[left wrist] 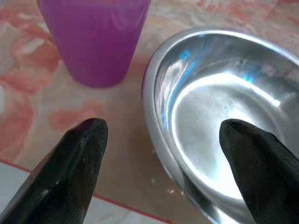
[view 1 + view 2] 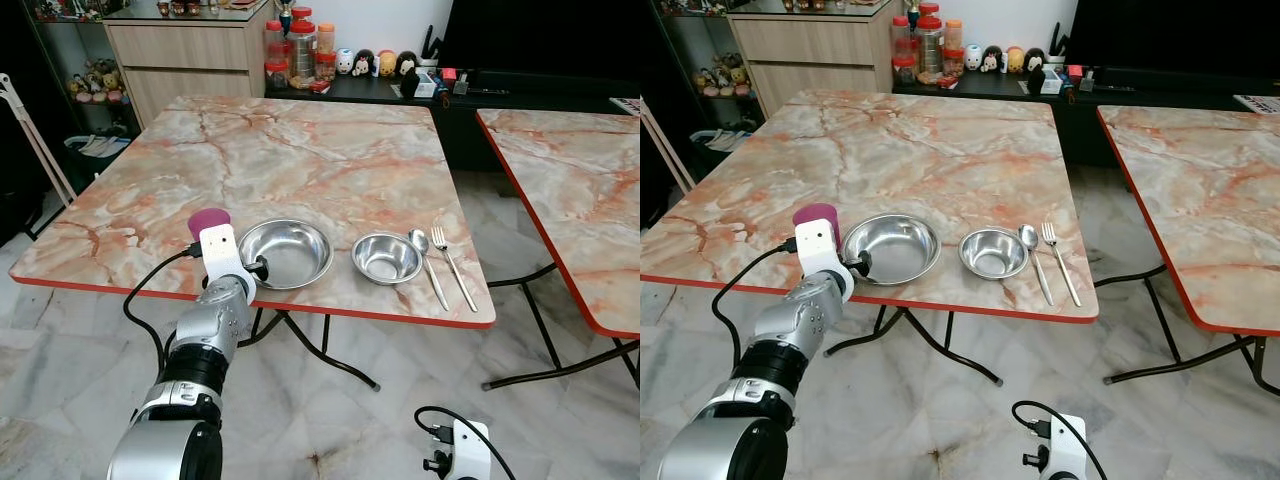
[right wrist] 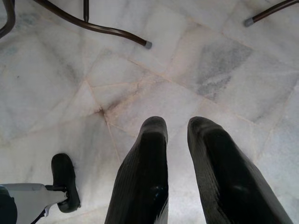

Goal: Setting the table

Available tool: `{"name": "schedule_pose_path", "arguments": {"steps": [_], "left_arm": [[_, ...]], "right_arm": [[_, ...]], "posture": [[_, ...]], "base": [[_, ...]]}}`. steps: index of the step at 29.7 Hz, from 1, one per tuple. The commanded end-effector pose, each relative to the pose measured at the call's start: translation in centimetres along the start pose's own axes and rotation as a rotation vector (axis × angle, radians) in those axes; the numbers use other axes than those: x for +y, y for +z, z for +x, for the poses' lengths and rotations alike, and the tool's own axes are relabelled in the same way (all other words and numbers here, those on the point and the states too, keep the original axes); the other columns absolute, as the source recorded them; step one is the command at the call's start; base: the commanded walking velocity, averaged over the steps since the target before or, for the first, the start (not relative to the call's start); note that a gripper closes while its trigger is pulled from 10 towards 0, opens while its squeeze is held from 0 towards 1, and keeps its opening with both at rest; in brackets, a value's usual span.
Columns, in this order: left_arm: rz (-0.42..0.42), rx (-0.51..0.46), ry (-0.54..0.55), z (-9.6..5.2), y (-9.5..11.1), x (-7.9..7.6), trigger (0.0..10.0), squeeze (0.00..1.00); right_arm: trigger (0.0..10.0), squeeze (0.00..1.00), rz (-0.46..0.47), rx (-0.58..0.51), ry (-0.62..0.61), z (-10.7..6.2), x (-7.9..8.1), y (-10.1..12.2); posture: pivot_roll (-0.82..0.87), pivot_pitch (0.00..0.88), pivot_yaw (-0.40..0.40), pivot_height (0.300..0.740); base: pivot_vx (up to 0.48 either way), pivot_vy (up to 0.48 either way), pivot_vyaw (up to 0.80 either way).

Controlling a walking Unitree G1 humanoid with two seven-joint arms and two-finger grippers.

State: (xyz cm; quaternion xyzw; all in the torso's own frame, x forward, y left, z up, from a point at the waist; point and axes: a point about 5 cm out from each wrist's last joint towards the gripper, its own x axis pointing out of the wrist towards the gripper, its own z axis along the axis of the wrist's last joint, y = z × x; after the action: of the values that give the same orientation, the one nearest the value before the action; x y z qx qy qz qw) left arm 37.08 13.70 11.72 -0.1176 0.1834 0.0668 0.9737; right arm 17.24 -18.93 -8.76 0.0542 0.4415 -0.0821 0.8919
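Steel gleams at the lower middle of the head view: the large bowl (image 2: 285,253) sits near the front edge of the marble-patterned counter (image 2: 300,150), with the purple cup (image 2: 209,221) just beside it toward the left of the frame. To its right lie the small bowl (image 2: 387,257), then the spoon (image 2: 428,263) and the fork (image 2: 452,264), parallel and close together, handles toward the front edge. This reads as one place setting laid within easy reach of a seated diner.

The left tool (image 1: 163,154) is at the large bowl's near rim, its fingers apart: one fingertip (image 1: 81,158) is over the counter outside the rim, the other is over the bowl's inside, so the rim lies between them, unpinched. I judge it is either letting go or about to nudge the bowl.

The right tool (image 3: 175,154) hangs idle over the marble floor (image 3: 210,60), fingers slightly parted.

No readable writing or brand appears on any of the tableware.
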Motion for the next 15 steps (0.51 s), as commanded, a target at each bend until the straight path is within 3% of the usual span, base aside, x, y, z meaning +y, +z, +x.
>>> {"name": "schedule_pose_path", "arguments": {"steps": [1,8,15], "left_arm": [[-0.011,-0.001,-0.004,0.2,0.4,-0.4,10.0,0.00],[-0.074,0.068,-0.058,0.4,-0.6,-1.5,10.0,0.00],[-0.067,0.077,-0.019,0.5,-0.9,-1.4,10.0,0.00]], "right_arm": [[10.0,0.00,0.008,0.004,-0.007,0.0,-0.2,0.0],[10.0,0.00,0.009,0.004,-0.005,0.0,-0.1,0.0],[10.0,0.00,0.014,0.005,-0.006,0.0,-0.1,0.0]], "posture": [[0.03,0.000,-0.023,0.740],[0.03,0.000,-0.017,0.740],[0.02,0.000,-0.015,0.740]], "base": [[0.000,0.000,0.00],[0.000,0.000,0.00],[0.000,0.000,0.00]]}}
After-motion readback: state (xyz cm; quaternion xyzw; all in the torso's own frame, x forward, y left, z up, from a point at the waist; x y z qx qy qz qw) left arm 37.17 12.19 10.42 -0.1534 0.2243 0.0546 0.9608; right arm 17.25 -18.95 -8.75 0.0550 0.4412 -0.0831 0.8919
